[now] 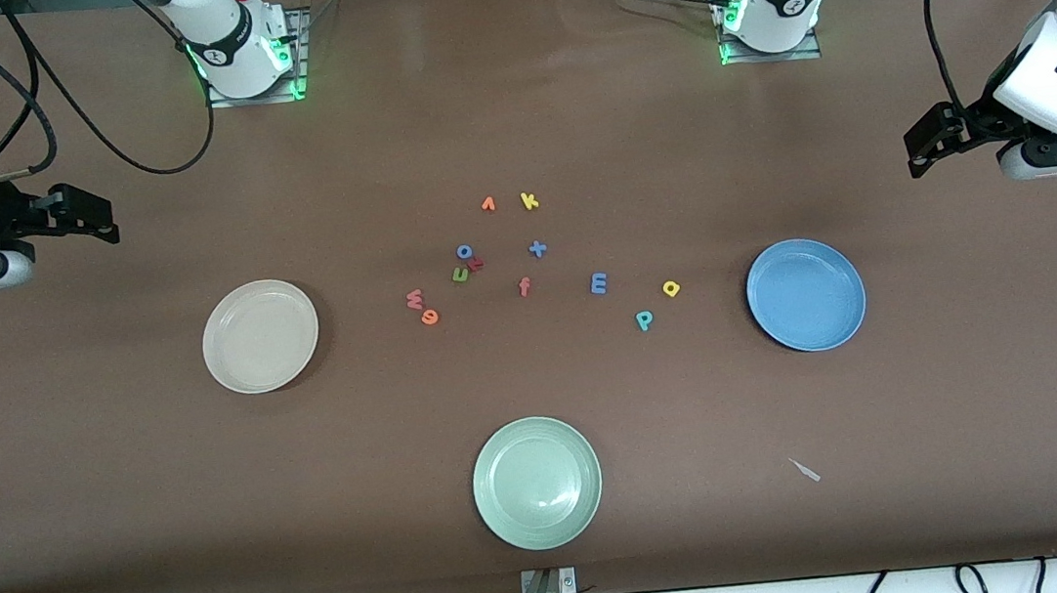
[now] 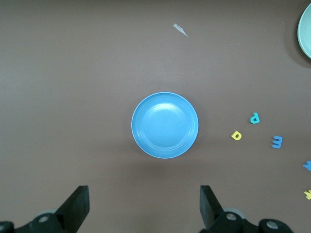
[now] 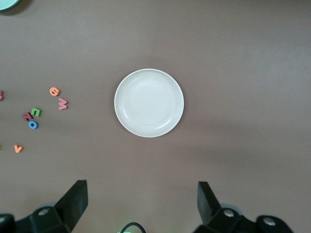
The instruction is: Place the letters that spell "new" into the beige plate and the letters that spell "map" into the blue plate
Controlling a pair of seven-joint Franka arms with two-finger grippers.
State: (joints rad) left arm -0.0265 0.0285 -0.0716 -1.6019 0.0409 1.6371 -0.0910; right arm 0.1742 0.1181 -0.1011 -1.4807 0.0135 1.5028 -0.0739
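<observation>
Only the front view showed the pale green plate (image 1: 537,483) whole. Both tools gaped wide, holding nothing: left tool (image 2: 145,209) above the blue plate (image 2: 164,125), right tool (image 3: 142,206) above the beige plate (image 3: 149,103)

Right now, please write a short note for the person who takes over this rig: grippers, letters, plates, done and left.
Left gripper: open, holds nothing, up over the table by the blue plate.
Right gripper: open, holds nothing, up over the table by the beige plate.
Both plates have no letters in them.
All letters lie on the table between the plates, among them green n, orange e, pink w; blue m, yellow a, teal p.
Done: nothing. Left: all the letters.
</observation>
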